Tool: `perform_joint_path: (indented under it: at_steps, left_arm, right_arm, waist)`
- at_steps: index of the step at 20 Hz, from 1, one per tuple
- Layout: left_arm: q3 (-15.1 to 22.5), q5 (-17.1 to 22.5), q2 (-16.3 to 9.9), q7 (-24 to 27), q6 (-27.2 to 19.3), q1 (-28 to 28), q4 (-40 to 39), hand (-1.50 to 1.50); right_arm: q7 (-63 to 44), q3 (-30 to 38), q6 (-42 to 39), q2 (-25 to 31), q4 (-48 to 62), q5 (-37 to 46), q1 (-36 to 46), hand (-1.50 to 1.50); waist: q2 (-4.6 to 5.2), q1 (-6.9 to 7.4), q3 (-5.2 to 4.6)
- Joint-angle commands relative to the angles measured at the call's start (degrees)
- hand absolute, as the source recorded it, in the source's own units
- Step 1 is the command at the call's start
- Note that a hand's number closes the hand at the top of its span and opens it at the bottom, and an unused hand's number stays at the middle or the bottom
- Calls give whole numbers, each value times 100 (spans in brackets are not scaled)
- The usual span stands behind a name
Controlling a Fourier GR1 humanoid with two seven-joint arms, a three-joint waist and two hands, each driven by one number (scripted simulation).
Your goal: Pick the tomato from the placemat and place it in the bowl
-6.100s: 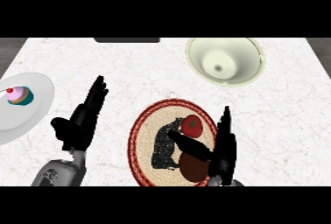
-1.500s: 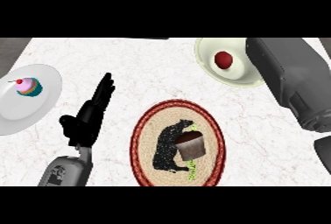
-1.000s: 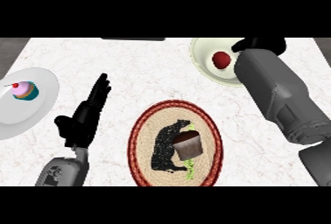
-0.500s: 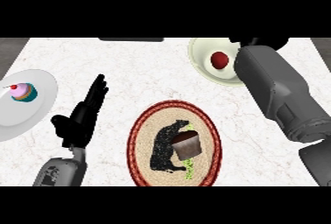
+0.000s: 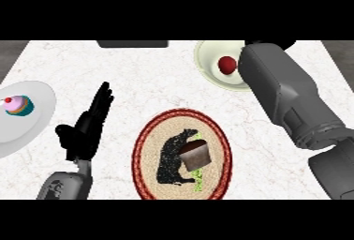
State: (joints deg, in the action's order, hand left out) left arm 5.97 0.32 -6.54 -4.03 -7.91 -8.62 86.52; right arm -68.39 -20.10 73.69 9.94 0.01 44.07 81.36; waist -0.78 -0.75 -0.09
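You had the smooth, round dark-red tomato [image 5: 227, 64] lying inside the pale, glossy round bowl [image 5: 207, 65] at the upper right of the frame, right beside your grey right forearm; your right hand [image 5: 271, 43] was mostly hidden, so I could not tell its fingers. Your black left hand [image 5: 86, 127] rested spread, fingers straight, at lower left, well apart from the tomato. The oval woven placemat [image 5: 149, 154] with a red rim carried a chocolate cupcake [image 5: 196, 154], and the white round plate [image 5: 38, 117] at the left edge held a pink cupcake [image 5: 17, 105].
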Motion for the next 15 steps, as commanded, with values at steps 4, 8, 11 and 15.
perform_joint_path:
  at_steps: [4,8,11,15]
  left_arm:
    - [-13,-1,-15,66,7,329,138,0]
    - [-164,74,-119,-38,18,350,262,0]
    - [-201,58,-97,-146,8,43,63,0]
    - [-135,-45,-16,39,-80,245,104,0]
  right_arm:
    - [-638,20,1106,-468,-112,6,146,-150]
    - [-675,-50,1190,-779,-477,120,-214,-150]
    - [-783,-103,1198,-911,-475,261,-89,-150]
    - [-813,-152,1205,-986,-769,411,-570,-150]
  waist:
    - [-82,-148,3]
    - [-131,-250,10]
    - [-92,-261,5]
    - [-118,-300,7]
